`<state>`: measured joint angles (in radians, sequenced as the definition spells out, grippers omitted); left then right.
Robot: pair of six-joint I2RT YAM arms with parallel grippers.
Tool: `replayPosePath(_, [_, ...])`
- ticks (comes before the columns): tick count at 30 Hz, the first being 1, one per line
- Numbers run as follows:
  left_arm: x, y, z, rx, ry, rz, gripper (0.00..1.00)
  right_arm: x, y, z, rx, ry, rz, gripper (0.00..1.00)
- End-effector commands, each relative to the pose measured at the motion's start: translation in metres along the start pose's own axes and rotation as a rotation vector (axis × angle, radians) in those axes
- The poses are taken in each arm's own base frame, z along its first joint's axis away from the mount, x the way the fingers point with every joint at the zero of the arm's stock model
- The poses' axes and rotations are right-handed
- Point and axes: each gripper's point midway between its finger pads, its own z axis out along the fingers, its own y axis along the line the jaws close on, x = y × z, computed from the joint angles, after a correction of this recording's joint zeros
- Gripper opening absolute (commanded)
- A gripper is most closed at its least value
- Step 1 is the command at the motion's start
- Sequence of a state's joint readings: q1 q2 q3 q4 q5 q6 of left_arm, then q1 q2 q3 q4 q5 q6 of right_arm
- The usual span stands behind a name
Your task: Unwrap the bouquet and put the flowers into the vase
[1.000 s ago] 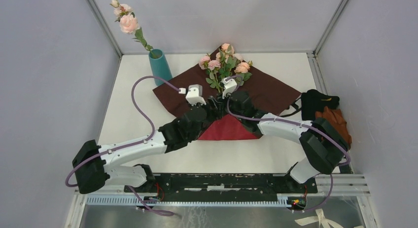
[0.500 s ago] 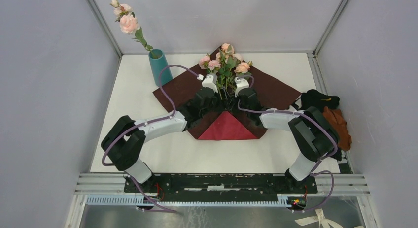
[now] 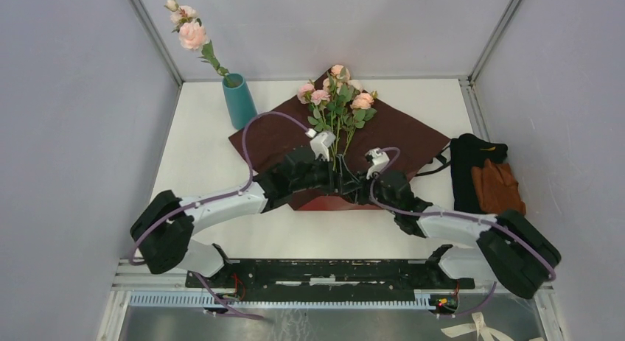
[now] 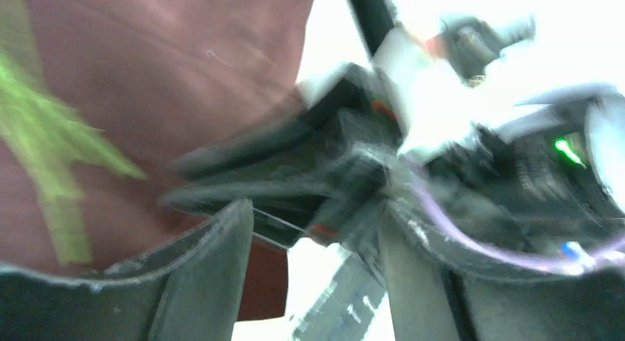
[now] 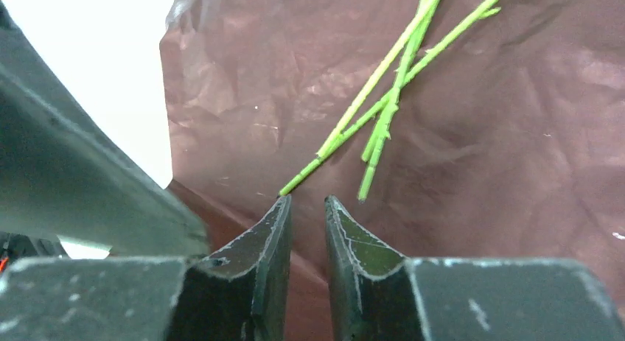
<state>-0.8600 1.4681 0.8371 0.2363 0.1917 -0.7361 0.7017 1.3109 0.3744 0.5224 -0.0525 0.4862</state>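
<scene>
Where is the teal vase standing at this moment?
In the top view, the vase stands on the far left part of the table, just left of the spread maroon wrapping paper, with one pink rose stem in it.

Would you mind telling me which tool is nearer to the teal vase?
Left. The left tool sits over the wrapping paper by the stem ends, with the vase back-left of it; the right tool is beside it, farther right.

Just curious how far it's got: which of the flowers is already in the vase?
The tall pink rose stem leaning left out of the teal vase; the other flowers lie flat on the opened maroon wrapping paper.
</scene>
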Motion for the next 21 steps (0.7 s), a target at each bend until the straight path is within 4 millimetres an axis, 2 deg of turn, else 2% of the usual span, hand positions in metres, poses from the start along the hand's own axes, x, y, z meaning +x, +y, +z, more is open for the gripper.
replayPosePath(1, [-0.086,0.167,-0.075,-0.748,-0.437,-0.067,0.68,-0.003,0.035,-0.040,-0.176,-0.107,0.005,0.29])
replayPosePath(5, [-0.089,0.164,-0.075,-0.737,-0.435,-0.062,0.68,0.018,0.020,-0.054,-0.136,-0.098,0.008,0.29])
replayPosePath(10, [-0.072,0.174,-0.065,-0.733,-0.390,-0.077,0.68,0.044,0.009,-0.067,-0.132,-0.087,0.051,0.29])
replayPosePath(11, [-0.070,0.174,-0.063,-0.724,-0.386,-0.080,0.68,0.041,0.011,-0.068,-0.142,-0.103,0.060,0.29])
replayPosePath(12, [-0.069,0.173,-0.061,-0.711,-0.383,-0.079,0.68,0.053,0.006,-0.070,-0.133,-0.083,0.067,0.29])
replayPosePath(21, [-0.077,0.164,-0.054,-0.672,-0.378,-0.060,0.70,0.061,-0.004,-0.072,-0.087,-0.068,0.052,0.34])
